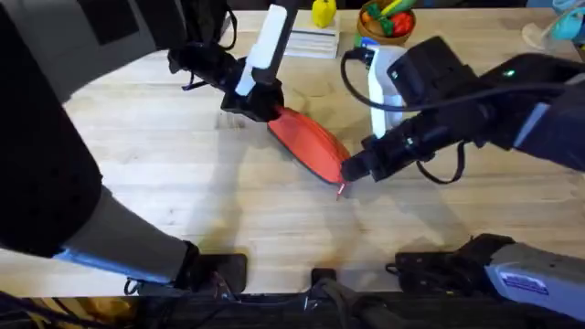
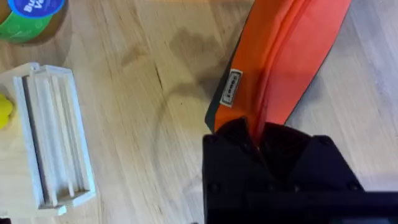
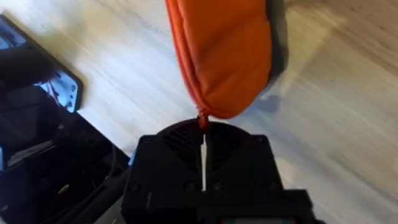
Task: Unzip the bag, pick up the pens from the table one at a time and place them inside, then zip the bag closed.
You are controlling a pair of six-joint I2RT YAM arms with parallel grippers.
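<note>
Pale planked table — oval orange fabric bag pinched at both ends.

Black arms; white links; looped cables

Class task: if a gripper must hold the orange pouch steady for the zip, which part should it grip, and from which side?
Grip the bag at one narrow end, coming in along its long axis. The pouch is elongated and tapers, so a tip fits between fingers. The left gripper pinches the far end; the right gripper meets the near tip.
</note>
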